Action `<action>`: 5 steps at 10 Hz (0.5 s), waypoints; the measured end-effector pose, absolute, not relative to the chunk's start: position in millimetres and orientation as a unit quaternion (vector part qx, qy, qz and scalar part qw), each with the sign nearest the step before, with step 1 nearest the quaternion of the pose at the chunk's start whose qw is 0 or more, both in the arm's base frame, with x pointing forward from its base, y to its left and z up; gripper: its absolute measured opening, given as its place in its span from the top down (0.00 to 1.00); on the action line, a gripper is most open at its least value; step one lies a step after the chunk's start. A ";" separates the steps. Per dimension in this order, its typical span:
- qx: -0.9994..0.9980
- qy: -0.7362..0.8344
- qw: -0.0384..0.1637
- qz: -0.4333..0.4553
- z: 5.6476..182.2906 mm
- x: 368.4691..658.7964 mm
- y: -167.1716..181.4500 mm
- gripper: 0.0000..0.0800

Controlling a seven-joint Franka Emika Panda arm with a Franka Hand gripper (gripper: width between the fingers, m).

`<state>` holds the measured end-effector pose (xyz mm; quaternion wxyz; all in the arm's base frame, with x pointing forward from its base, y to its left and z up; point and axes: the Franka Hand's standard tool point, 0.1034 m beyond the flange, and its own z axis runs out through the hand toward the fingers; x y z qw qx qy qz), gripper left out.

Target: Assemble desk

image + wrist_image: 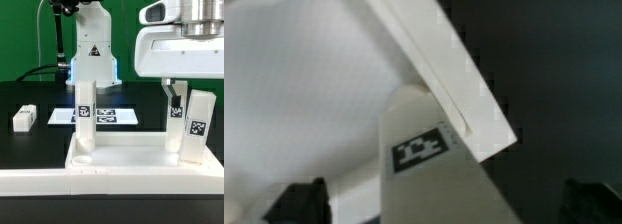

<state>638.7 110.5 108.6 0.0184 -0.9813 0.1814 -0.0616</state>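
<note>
Treat desk leg (438,195) as probably light, stiff, slick plastic; clamp flat opposite faces near mid-height. Note fingers (295,203) spread wide, straddling it, unclamped.

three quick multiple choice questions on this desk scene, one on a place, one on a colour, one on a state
1. Where is the loose leg that lies flat?
A) leaning on the arm's base
B) on the table, to the exterior view's left of the marker board
C) on top of the marker board

2. What colour is the table surface?
A) black
B) white
C) brown

3. How does the corner leg at the exterior view's left of the desk top sit?
A) lying flat
B) tipped far over
C) upright

Answers:
1 B: it rests on the bare surface, apart from the board.
2 A: the surface around the white parts is black.
3 C: its long sides rise straight up from the corner.
</note>
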 end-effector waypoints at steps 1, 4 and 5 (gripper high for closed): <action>-0.982 0.175 0.018 -0.067 109.2 641.0 103.1 0.19; -0.976 0.204 0.020 -0.066 108.6 640.8 103.2 0.49; -0.967 0.245 0.023 -0.065 108.5 640.7 103.5 0.49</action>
